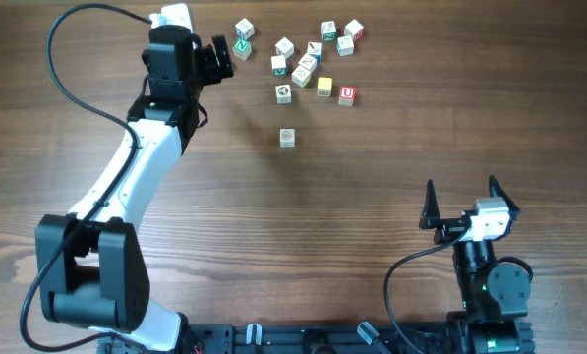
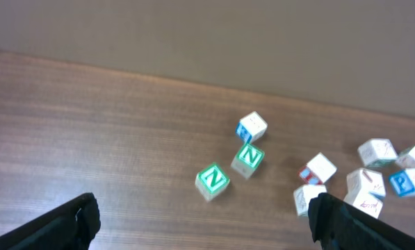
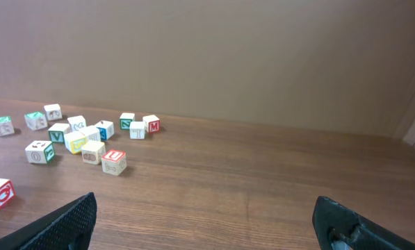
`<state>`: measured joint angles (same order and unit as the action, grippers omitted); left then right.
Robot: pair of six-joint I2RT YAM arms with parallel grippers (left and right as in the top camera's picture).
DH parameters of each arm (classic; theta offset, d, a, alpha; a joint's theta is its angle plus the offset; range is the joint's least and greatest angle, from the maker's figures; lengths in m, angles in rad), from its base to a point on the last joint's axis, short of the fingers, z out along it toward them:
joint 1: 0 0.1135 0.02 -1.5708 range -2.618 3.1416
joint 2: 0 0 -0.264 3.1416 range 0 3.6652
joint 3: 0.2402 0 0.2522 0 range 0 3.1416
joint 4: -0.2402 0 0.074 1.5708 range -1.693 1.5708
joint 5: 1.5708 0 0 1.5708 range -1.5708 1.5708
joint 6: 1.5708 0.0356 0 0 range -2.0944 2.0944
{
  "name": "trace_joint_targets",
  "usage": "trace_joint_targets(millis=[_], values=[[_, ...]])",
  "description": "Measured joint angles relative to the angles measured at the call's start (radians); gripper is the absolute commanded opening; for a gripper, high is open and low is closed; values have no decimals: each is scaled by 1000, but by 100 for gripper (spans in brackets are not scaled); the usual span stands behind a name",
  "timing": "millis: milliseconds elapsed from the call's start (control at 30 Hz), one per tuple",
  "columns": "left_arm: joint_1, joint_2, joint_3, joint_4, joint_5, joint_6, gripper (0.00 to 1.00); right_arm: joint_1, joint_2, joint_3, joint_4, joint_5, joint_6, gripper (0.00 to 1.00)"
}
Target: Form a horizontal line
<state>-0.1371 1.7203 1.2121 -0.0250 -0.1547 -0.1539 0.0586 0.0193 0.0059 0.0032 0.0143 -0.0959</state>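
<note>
While the three white cubes meant for the row lie apart on the wooden table (image 1: 391, 147), both grippers are shown with jaws spread wide and nothing held. The brown-picture cube (image 1: 287, 138) is seen alone below the scatter, the green-marked cube (image 1: 283, 93) just above it, and the red "U" cube (image 1: 346, 95) off to the right, with a yellow cube (image 1: 324, 87) lodged between the last two. The left gripper (image 1: 222, 57) is stretched toward the far cluster, beside a green "N" cube (image 1: 242, 45), apparently readied for a first pick. The right gripper (image 1: 460, 206) is parked near its base, judged to be out of the way. No line is yet formed.
</note>
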Motion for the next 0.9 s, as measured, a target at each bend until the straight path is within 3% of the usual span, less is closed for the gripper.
trace_joint_targets(millis=[133, 300, 667, 900], values=[[0, 0, 26, 3, 1, 0, 100, 0, 0, 0, 0, 0, 0, 100], [0, 18, 69, 112, 52, 0, 100, 0, 0, 0, 0, 0, 0, 100], [-21, 338, 321, 71, 154, 1, 100, 0, 0, 0, 0, 0, 0, 100], [-103, 396, 357, 103, 165, 34, 100, 0, 0, 0, 0, 0, 0, 100]])
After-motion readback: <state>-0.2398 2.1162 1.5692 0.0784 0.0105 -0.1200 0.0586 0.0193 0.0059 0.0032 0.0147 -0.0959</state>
